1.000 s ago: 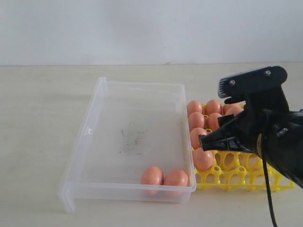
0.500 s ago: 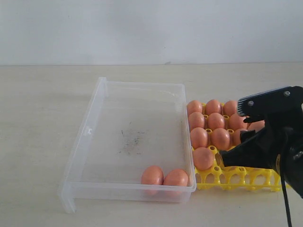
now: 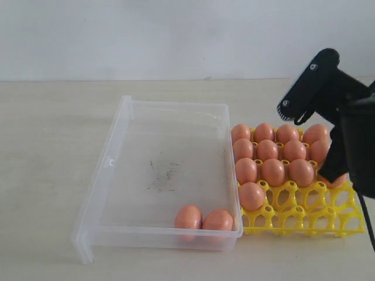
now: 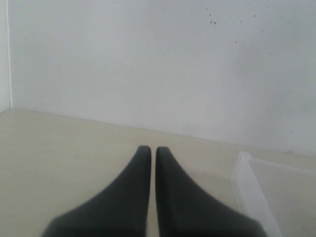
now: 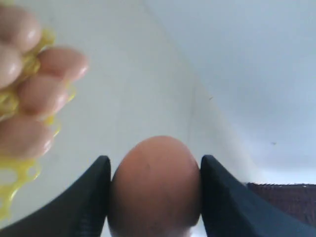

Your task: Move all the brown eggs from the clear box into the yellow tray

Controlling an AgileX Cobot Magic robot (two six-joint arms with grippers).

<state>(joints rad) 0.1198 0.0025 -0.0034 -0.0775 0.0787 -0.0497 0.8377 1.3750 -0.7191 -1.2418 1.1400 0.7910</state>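
Two brown eggs (image 3: 188, 217) (image 3: 218, 220) lie at the near right corner of the clear box (image 3: 111, 164). To its right the yellow tray (image 3: 304, 219) holds several brown eggs (image 3: 268, 150) in its far rows and one (image 3: 251, 196) in the left cup of the second row from the near edge. In the right wrist view my right gripper (image 5: 155, 160) is shut on a brown egg (image 5: 155, 187), with tray eggs (image 5: 29, 89) blurred off to one side. The black right arm (image 3: 351, 134) hangs over the tray's right edge. My left gripper (image 4: 153, 148) is shut and empty, above bare table beside a box corner (image 4: 247, 187).
The box floor carries dark smudges (image 3: 161, 172). A pale wall (image 3: 176, 35) stands behind the table. The tray's near cups (image 3: 293, 205) are unfilled. A dark patch (image 5: 286, 195) shows at the edge of the right wrist view.
The right arm has swung right and up off the tray, uncovering the eggs in its far rows. The box and its two eggs have not moved.
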